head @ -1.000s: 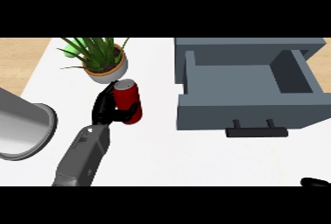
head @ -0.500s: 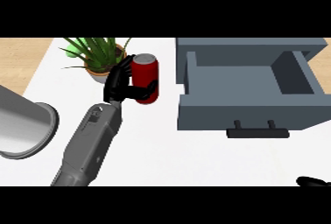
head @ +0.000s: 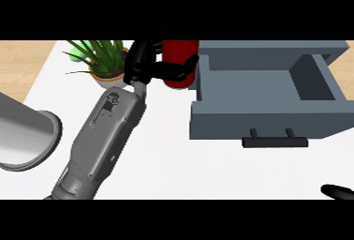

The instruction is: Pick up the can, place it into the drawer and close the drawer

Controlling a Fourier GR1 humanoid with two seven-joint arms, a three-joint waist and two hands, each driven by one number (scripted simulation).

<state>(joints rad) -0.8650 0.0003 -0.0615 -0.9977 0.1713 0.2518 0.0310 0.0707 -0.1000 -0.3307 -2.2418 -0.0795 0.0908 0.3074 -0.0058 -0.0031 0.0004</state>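
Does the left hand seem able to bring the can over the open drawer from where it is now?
Probably yes. The left hand is curled round the red can right beside the left wall of the open drawer, and nothing stands between them; the plant is on the other side.

Bright, even light overhead; soft shadow inside the drawer (head: pixel 266 86), no glare.

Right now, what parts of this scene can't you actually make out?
- Head view: the can is partly covered by the left hand curled round it; its top is cut off.
- The right hand shows only as a dark tip at the lower right edge.
- The drawer floor nearest the front wall is hidden.
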